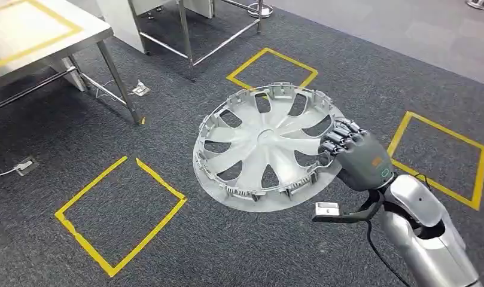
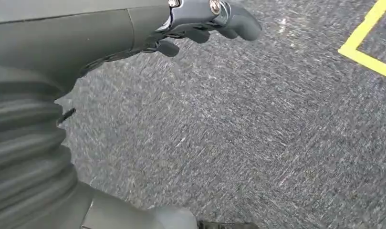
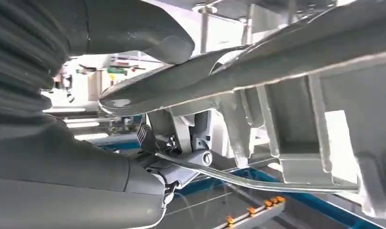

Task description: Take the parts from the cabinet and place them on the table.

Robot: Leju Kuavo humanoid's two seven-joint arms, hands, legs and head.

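One part, a wheel cover (image 1: 268, 146), is being gripped at its rim by the right hand (image 1: 353, 156), fingers (image 1: 338, 140) curled over; placement on the counter (image 1: 24, 30) is being awaited.

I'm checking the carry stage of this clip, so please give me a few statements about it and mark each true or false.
1. The right hand holds the silver wheel cover by its rim. True.
2. The wheel cover rests on the table. False: it is held in the air above the grey carpet, and the table stands apart at the far left.
3. The left hand holds a second part. False: it holds nothing and hangs above the carpet.
4. Yellow tape squares mark the carpet. True.
5. The wheel cover has spokes with openings between them. True.
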